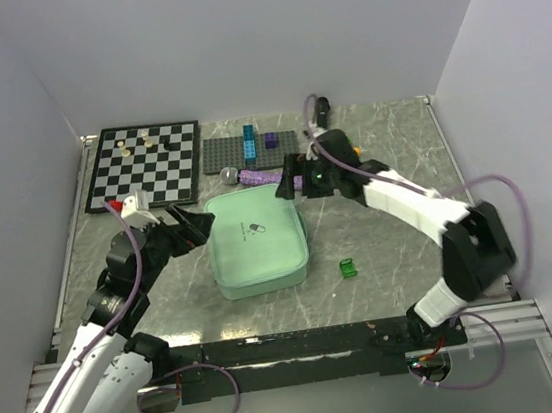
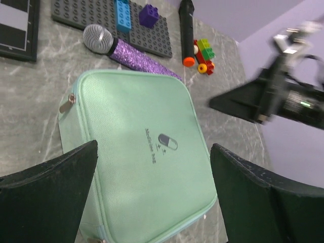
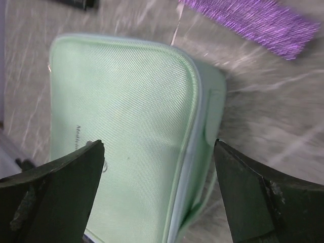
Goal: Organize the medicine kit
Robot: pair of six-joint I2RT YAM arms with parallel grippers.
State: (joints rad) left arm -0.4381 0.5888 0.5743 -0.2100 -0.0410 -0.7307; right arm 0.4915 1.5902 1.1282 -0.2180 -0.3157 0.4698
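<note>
Mint-green rounded zip-up fabric medicine case [image 1: 258, 241] lies shut on the grey marbled table [image 1: 391, 243] between my left gripper [image 1: 196, 226] and right gripper [image 1: 287, 187] — both spread wide, holding nothing — so opening's not yet started; next probably needs 1 gripper pinching the silver zip pull [image 2: 67, 104].

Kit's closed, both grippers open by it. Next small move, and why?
Probably bring the left gripper onto the zipper pull at the medicine kit's far-left corner: the kit lies closed, and that gripper is open, empty and closest to the pull.
</note>
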